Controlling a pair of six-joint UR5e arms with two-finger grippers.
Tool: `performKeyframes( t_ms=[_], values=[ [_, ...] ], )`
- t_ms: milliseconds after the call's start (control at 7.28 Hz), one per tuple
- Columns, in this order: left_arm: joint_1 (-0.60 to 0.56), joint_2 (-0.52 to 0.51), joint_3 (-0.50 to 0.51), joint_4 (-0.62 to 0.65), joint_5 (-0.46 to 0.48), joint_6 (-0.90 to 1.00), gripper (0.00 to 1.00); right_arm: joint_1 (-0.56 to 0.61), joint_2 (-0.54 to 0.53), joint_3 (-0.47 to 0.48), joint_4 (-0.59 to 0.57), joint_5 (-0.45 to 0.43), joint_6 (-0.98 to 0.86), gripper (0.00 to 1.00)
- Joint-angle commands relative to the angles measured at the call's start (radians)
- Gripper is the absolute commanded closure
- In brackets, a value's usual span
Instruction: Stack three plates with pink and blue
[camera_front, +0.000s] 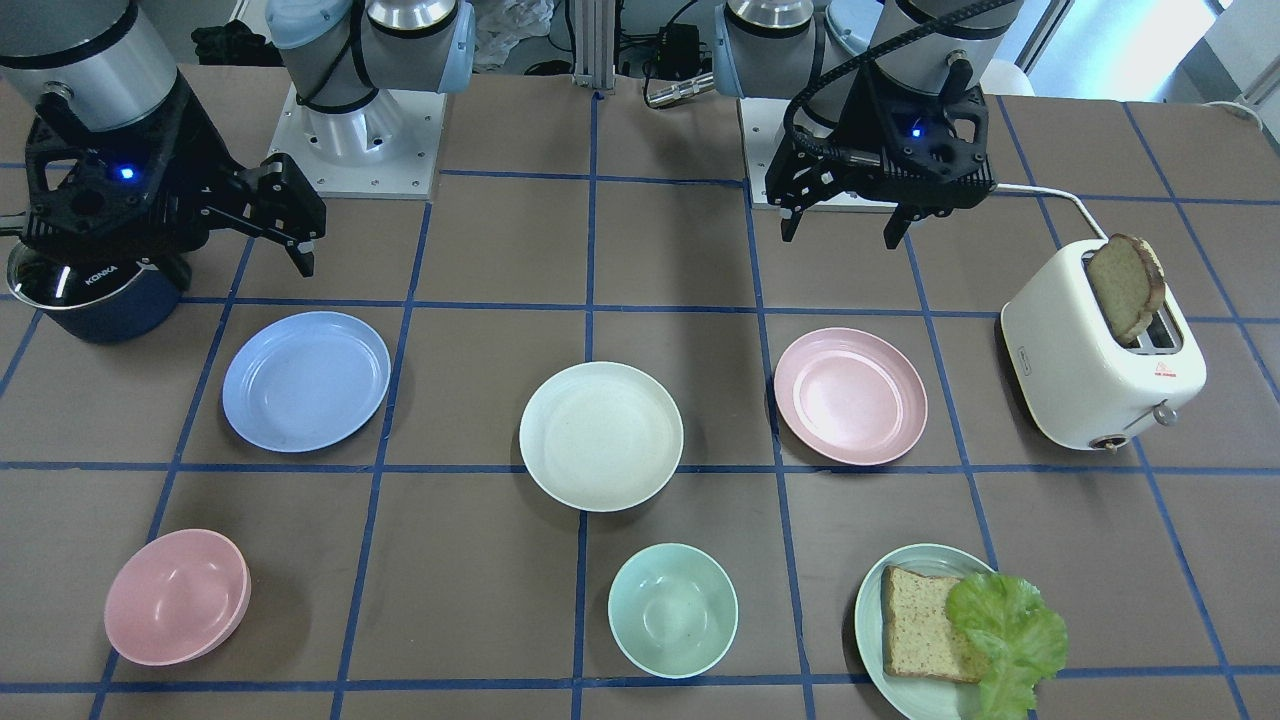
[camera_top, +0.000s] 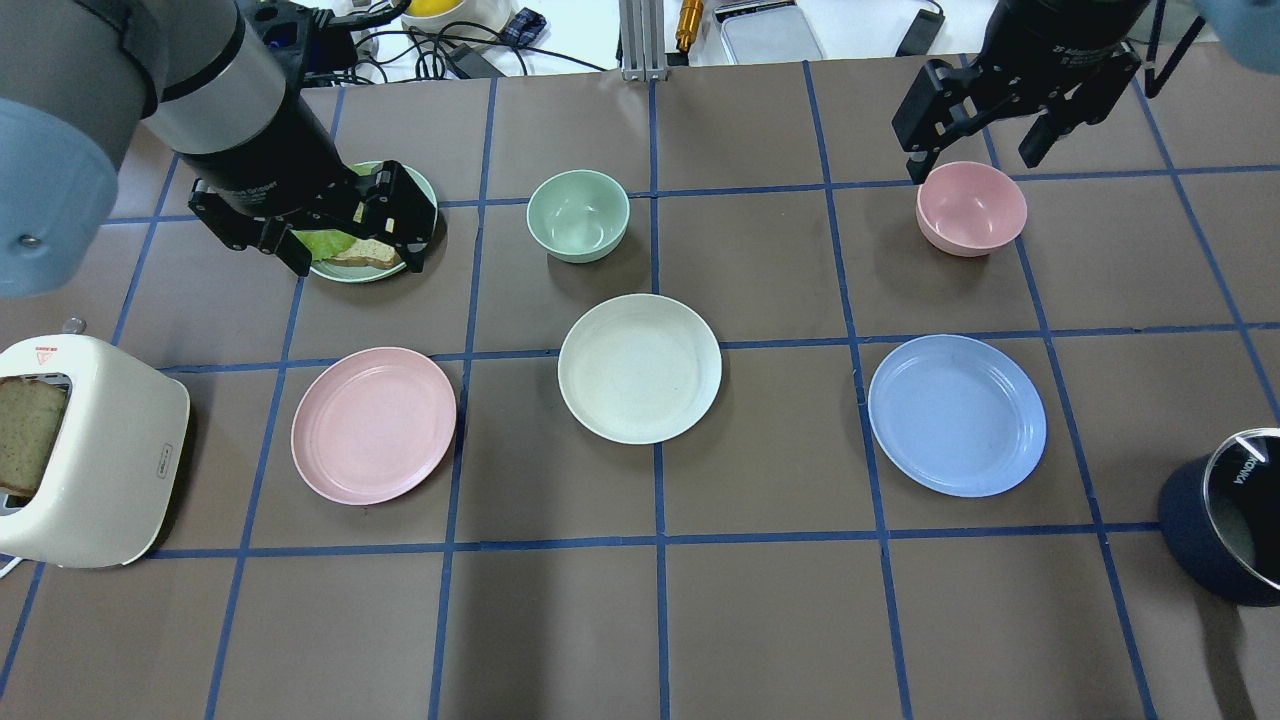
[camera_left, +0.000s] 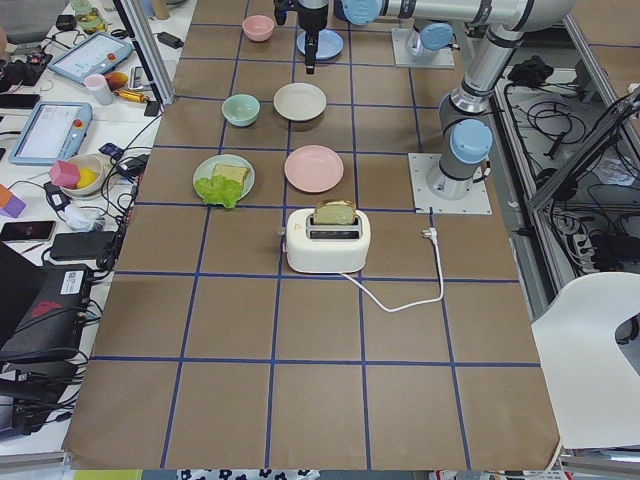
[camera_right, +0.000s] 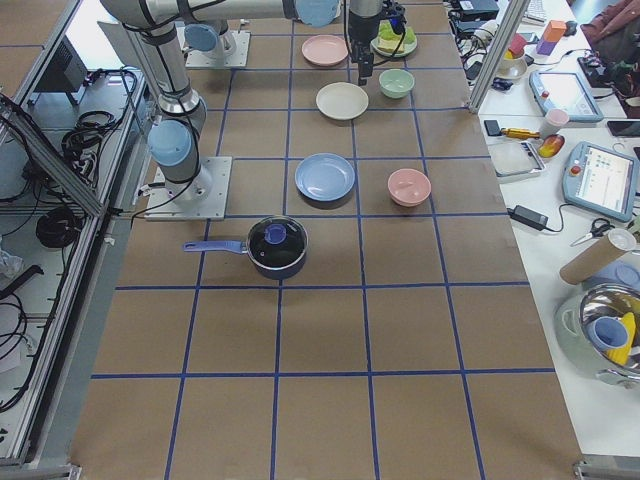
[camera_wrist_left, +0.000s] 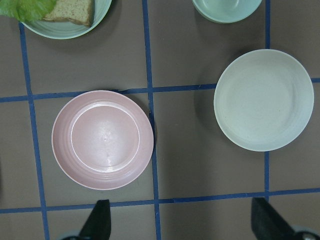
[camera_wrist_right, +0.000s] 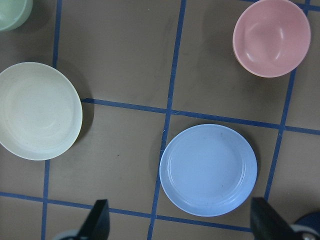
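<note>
Three plates lie apart in a row on the brown table. The cream-white plate (camera_top: 640, 368) is in the middle, the pale pink plate (camera_top: 373, 425) on the robot's left and the light blue plate (camera_top: 957, 415) on its right. My left gripper (camera_top: 357, 262) hangs open and empty above the table, beyond the pink plate (camera_wrist_left: 102, 139). My right gripper (camera_top: 972, 160) hangs open and empty, high beyond the blue plate (camera_wrist_right: 208, 170). Nothing is stacked.
A white toaster (camera_top: 85, 450) with a bread slice stands at the left end. A mint plate with bread and lettuce (camera_front: 930, 630), a mint bowl (camera_top: 578, 215) and a pink bowl (camera_top: 970, 208) sit in the far row. A dark pot (camera_top: 1235, 520) is near right.
</note>
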Motion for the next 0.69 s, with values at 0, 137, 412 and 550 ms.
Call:
performKeyframes(
  t_ms=[0, 137, 412, 550],
  values=[
    [0.001, 0.002, -0.003, 0.0, 0.0, -0.005, 0.0, 0.0, -0.002, -0.007, 0.027, 0.011, -0.003, 0.0],
    [0.002, 0.01, -0.003, 0.0, 0.0, -0.004, 0.0, 0.0, -0.001, -0.009, 0.059, 0.007, 0.006, 0.0],
    [0.004, 0.01, -0.004, -0.002, 0.0, -0.005, 0.0, 0.0, 0.004, -0.016, 0.056, -0.003, 0.059, 0.0],
    [0.004, 0.01, -0.004, -0.002, 0.001, -0.008, 0.0, 0.0, 0.001, -0.015, 0.054, -0.003, 0.063, 0.0]
  ],
)
